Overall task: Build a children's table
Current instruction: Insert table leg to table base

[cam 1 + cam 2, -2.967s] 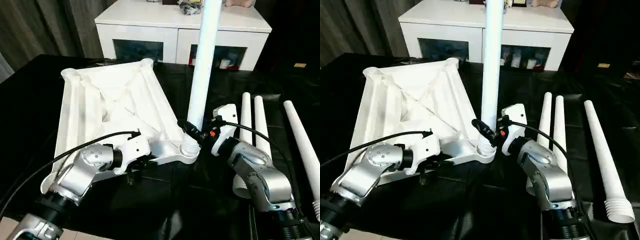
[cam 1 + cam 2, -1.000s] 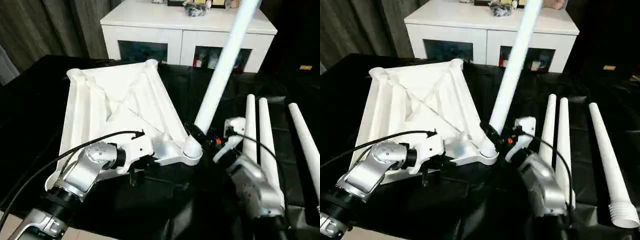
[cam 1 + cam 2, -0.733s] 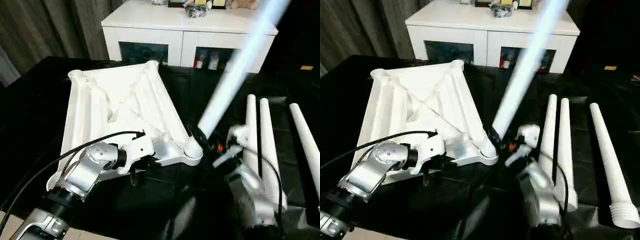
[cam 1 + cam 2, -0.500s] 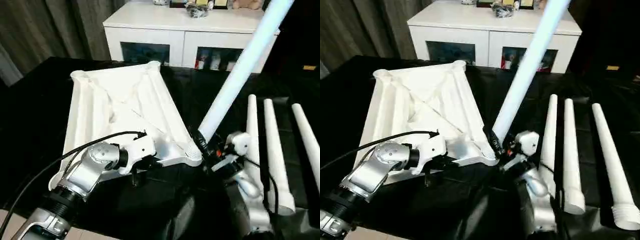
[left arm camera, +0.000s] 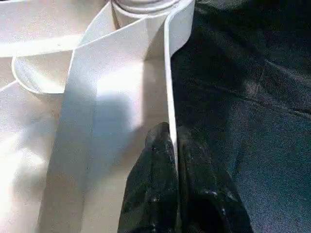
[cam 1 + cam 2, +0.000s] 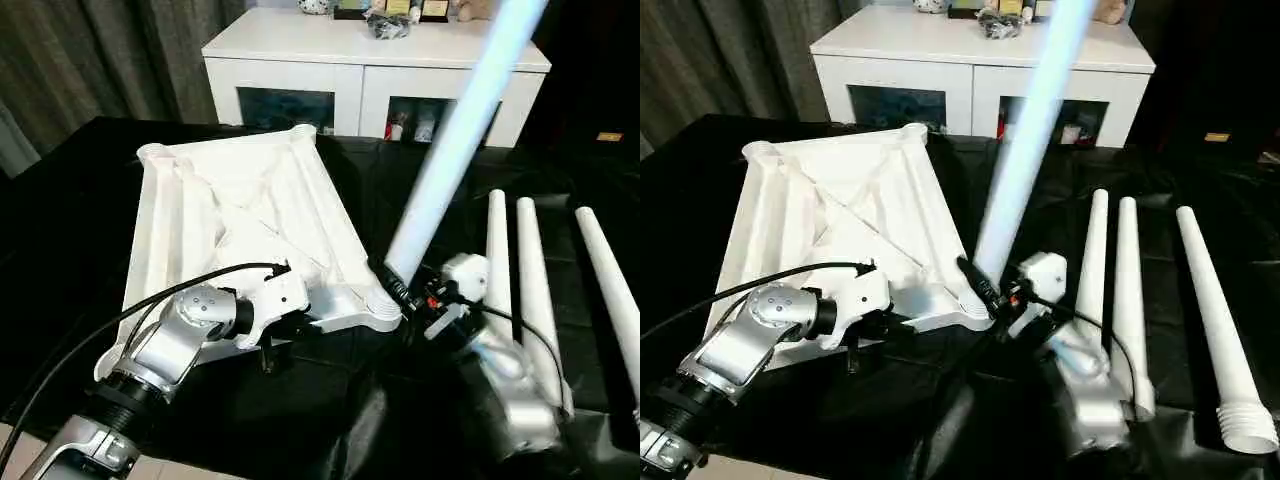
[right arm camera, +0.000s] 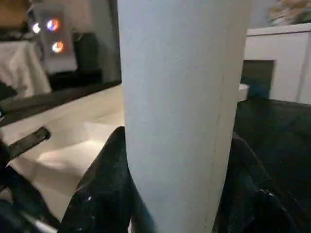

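White plastic makes up the tabletop [image 6: 235,235], which lies ribbed side up on the black-draped table [image 6: 60,200], its corner sockets facing upward. One leg [image 6: 1025,140] stands in the near-right socket [image 6: 383,305], leaning to the right rather than upright. The right pincer [image 6: 992,290] grasps this leg low down, a black finger on either side of the tube as its wrist view shows. The left pincer [image 5: 171,160] is clenched on the tabletop's near rim, one finger [image 5: 150,189] inside the wall and one outside, steadying the piece. Three spare legs [image 6: 1120,290] lie side by side on the cloth to the right, well apart from the tabletop.

The step in hand looks like seating the first leg. To do it well, the right arm should probably bring the tube square to the socket before pressing or twisting, since a slanted leg could jam or lever the tabletop up. The left grip should hold firm on the rim so the tabletop does not slide on the cloth.
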You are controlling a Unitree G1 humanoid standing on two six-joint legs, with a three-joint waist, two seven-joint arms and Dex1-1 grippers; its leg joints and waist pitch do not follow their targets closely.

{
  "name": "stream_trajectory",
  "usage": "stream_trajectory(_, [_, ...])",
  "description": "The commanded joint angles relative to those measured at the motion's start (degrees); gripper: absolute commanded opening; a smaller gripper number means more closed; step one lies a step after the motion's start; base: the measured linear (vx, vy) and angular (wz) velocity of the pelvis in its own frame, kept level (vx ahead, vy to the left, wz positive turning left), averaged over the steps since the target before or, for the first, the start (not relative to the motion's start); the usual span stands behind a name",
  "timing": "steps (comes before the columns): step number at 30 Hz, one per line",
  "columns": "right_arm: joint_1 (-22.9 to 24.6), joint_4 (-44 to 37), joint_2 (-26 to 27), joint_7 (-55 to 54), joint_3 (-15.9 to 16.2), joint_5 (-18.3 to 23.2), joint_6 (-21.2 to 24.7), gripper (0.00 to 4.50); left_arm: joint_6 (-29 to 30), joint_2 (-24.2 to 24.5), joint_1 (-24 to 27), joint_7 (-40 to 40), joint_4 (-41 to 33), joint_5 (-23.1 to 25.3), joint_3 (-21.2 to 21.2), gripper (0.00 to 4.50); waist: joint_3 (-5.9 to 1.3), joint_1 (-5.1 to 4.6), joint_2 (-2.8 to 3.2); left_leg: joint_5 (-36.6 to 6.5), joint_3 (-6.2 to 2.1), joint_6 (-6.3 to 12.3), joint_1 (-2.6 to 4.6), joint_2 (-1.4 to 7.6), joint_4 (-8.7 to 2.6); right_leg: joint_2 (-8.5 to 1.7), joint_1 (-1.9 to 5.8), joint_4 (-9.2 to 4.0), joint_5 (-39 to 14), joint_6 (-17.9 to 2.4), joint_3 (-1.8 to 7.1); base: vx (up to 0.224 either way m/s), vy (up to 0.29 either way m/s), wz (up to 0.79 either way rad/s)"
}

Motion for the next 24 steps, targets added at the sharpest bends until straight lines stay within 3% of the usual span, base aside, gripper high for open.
stream_trajectory(1, [3.12, 5.66, -1.82, 1.43, 2.18, -3.49, 7.73, 1.84, -1.52, 0.23, -1.84, -0.09, -1.68, -0.35, 1.11, 0.0, -1.73, -0.35, 0.2, -29.11, -2.16, -2.0, 1.28, 3.98, -6.23, -3.5, 0.69, -5.59, -23.54, -9.57, 2.41, 0.0, 0.0, 0.0])
stream_trajectory(2, [2.82, 4.97, -3.01, 2.97, 3.66, -3.64, 9.9, 1.84, -1.47, 0.33, -1.75, -0.09, -1.81, -0.41, 1.17, 0.0, -1.77, -0.4, -0.09, -29.03, -2.06, -1.87, 1.3, 3.98, -6.17, -3.48, 0.62, -5.63, -23.17, -9.66, 2.43, 0.0, 0.0, 0.0])
stream_trajectory(5, [2.64, 4.01, -4.54, 4.71, 5.62, -3.98, 12.31, 1.84, -1.44, 0.56, -1.65, -0.17, -1.96, -0.5, 1.25, 0.0, -1.77, -0.3, -0.18, -28.06, -1.97, -1.48, 1.26, 3.98, -6.13, -3.57, 0.68, -5.6, -22.38, -9.8, 2.49, 0.0, 0.0, 0.0])
stream_trajectory(6, [2.54, 3.8, -5.04, 4.59, 6.22, -4.03, 15.15, 1.84, -1.34, 0.69, -1.59, -0.32, -2.04, -0.63, 1.3, 0.0, -1.8, -0.32, -0.26, -27.31, -2.0, -1.39, 1.16, 3.94, -6.2, -3.54, 0.89, -5.6, -22.24, -9.73, 2.43, 0.0, 0.0, 0.0])
stream_trajectory(10, [0.88, 6.95, -4.0, 1.26, 4.31, -4.66, 15.02, 1.84, -1.19, 0.93, -1.54, -0.63, -2.26, -0.76, 1.37, 0.0, -1.55, -0.51, -0.26, -29.6, -2.15, -2.16, 1.38, 3.92, -6.36, -3.76, 0.53, -6.02, -26.18, -9.19, 2.37, 0.0, 0.0, 0.0])
stream_trajectory(12, [0.17, 8.2, -4.01, 0.0, 3.99, -4.79, 16.23, 1.84, -1.16, 1.03, -1.57, -0.81, -2.28, -0.86, 1.44, 0.0, -1.28, -0.81, -0.16, -33.21, -2.51, -3.08, 1.81, 3.93, -6.48, -3.8, 0.17, -6.56, -31.02, -7.8, 2.29, 0.0, 0.0, 0.0])
stream_trajectory(15, [-0.29, 8.97, -4.3, -0.84, 4.33, -5.65, 16.75, 1.84, -1.21, 1.04, -1.72, -0.96, -2.05, -0.87, 1.45, 0.0, -1.16, -1.24, -0.04, -35.95, -2.84, -3.7, 2.03, 3.9, -6.72, -3.74, 0.02, -7.05, -33.45, -6.43, 2.07, 0.0, 0.0, 0.0])
stream_trajectory(22, [-1.87, 9.07, -3.4, -2.97, 2.22, -3.93, 16.56, 1.84, -1.17, 1.08, -1.97, -0.71, -1.86, -1.02, 1.44, 0.0, -1.24, -1.66, 0.2, -37.84, -3.11, -4.28, 2.03, 3.99, -7.32, -3.6, 0.27, -7.03, -30.2, -6.79, 1.8, 0.0, 0.0, 0.0])
stream_trajectory(24, [-1.52, 8.91, -3.59, -3.03, 2.85, -4.36, 16.35, 1.84, -1.2, 1.05, -1.73, -0.37, -1.86, -0.91, 1.39, 0.0, -1.1, -1.61, 0.1, -38.69, -2.85, -4.2, 2.43, 3.9, -7.19, -3.54, -0.18, -7.33, -30.71, -6.86, 1.91, 0.0, 0.0, 0.0])
